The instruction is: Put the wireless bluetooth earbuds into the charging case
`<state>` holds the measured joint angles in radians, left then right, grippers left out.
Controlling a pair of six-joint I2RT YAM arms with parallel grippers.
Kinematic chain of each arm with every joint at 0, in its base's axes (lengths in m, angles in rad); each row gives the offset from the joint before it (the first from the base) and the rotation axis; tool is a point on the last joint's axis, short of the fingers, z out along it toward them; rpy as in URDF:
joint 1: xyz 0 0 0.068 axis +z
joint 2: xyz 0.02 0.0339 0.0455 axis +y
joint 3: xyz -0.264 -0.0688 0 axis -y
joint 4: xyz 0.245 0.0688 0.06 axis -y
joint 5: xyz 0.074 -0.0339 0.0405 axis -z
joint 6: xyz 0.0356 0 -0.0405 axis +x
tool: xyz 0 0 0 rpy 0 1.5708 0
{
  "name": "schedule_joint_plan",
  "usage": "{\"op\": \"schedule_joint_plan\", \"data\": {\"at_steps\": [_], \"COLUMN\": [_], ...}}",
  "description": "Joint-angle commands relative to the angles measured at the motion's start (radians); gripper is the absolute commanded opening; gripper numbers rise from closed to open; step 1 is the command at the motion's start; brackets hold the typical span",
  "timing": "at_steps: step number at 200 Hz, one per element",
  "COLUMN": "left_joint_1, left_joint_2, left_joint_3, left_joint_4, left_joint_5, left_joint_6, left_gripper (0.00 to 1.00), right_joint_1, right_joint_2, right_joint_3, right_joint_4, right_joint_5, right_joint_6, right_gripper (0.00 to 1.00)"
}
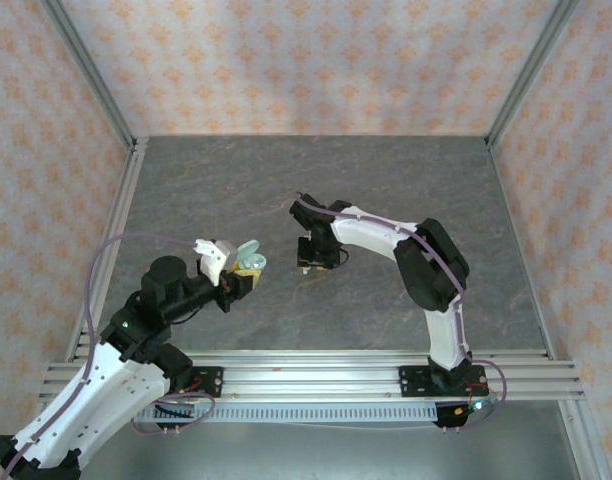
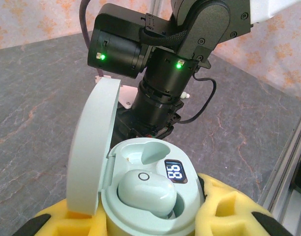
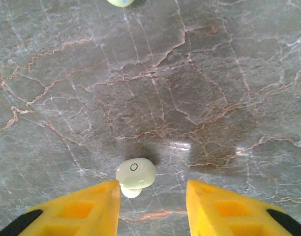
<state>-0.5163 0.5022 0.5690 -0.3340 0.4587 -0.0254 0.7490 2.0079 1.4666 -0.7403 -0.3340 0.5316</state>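
Observation:
My left gripper point(image 2: 148, 223) is shut on the mint charging case point(image 2: 155, 206), its yellow foam fingers point(image 2: 224, 206) pressing both sides. The lid point(image 2: 91, 147) stands open to the left. One pale-mint earbud point(image 2: 146, 191) sits in the near socket, the far socket point(image 2: 140, 153) is empty, and a small display point(image 2: 174, 172) is lit. In the top view the case point(image 1: 248, 258) is held above the table left of centre. A second earbud point(image 3: 135, 174) lies on the table. My right gripper point(image 3: 153, 196) is open just above it, its left finger point(image 3: 91, 209) almost touching the bud.
The right arm's wrist point(image 2: 160, 64) hangs close behind the held case, and the right gripper point(image 1: 316, 258) points down at mid-table. A mint edge point(image 3: 120, 2) shows at the top of the right wrist view. Metal rails point(image 1: 306, 375) line the near edge of the grey marbled table point(image 1: 236, 190).

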Motion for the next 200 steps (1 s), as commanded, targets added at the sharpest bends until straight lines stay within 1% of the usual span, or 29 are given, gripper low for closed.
{"op": "schedule_joint_plan", "data": {"at_steps": [1,45,139,200], "left_joint_1": [0.005,0.005,0.005,0.006], "left_joint_2": [-0.001,-0.006,-0.045,-0.054], "left_joint_3": [0.027,0.025,0.012,0.008], "left_joint_4": [-0.001,-0.007,-0.026,-0.032], "left_joint_5": [-0.004,0.000,-0.006,-0.008], "left_joint_6": [0.021,0.025,0.022,0.023], "left_gripper": [0.00,0.00,0.00,0.00], "right_joint_1": [0.001,0.010,0.036,0.043], "right_joint_2": [-0.011,0.017,0.073,0.109], "right_joint_3": [0.028,0.040,0.073,0.116], "right_joint_4": [-0.007,0.012,0.031,-0.013], "right_joint_5": [0.015,-0.001,-0.013,0.034], "right_joint_6": [0.039,0.059,0.080,0.038], "right_gripper": [0.38,0.34,0.35,0.35]}}
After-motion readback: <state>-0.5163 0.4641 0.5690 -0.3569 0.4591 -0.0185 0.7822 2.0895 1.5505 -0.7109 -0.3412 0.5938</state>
